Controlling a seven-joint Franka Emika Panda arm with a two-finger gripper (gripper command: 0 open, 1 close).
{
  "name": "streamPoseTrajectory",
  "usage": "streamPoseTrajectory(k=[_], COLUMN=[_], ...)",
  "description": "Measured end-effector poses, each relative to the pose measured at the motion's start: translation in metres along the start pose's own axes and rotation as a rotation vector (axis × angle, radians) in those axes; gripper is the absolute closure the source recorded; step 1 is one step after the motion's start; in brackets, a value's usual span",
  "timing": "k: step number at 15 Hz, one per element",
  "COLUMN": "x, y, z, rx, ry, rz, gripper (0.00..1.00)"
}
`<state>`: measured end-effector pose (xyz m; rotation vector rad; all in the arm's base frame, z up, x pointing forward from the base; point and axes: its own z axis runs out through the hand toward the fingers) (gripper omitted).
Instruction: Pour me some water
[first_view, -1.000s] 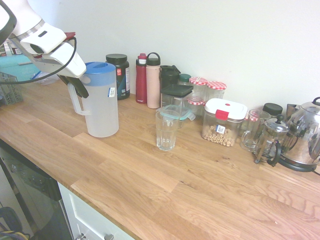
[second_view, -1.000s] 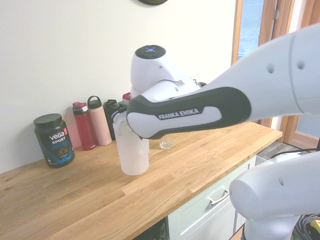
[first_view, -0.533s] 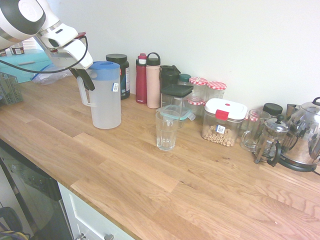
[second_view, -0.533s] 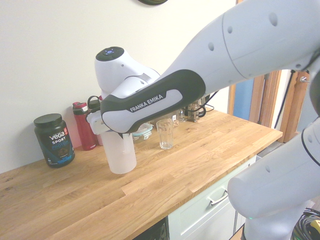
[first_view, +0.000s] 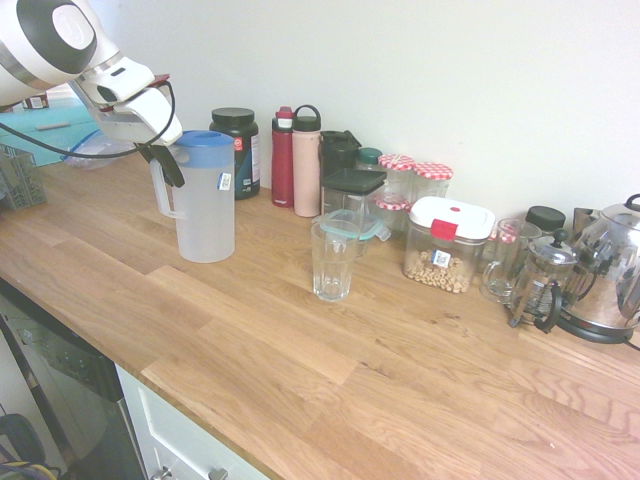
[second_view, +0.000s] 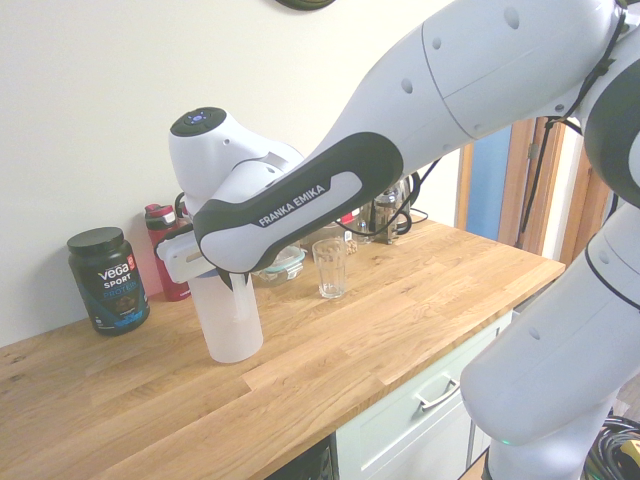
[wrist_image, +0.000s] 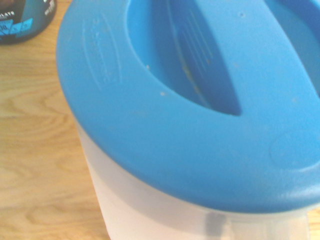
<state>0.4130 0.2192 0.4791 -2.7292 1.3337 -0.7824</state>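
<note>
At the left of the frame, the end effector (first_view: 165, 160), clamped on the pitcher (first_view: 204, 200) handle, has carried it farther from the glass (first_view: 332, 260) to the tabletop (first_view: 300, 350); pouring looks unstarted.

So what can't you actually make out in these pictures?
- Water level: the pitcher is frosted in both exterior views.
- Pitcher handle and lid: hidden by the arm in the second exterior view.
- Pitcher base: cut off by the picture edge in the wrist view.
- Print on the small labels of the jars: too small.
</note>
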Motion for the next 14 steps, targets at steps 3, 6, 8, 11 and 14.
streamPoseTrajectory(k=[3,6,8,11,14], x=[-0.002,-0.007,-0.012,-0.017,-0.042], y=[-0.001,-0.001,-0.002,0.002,0.023], z=[0.001,-0.001,-0.005,-0.005,-0.019], rx=[0.005,0.011,0.017,-0.008,-0.111], ry=[0.005,0.004,-0.004,-0.018,-0.129], rz=[0.008,0.010,0.003,-0.002,-0.003], gripper=[0.00,0.00,0.00,0.00,0.00])
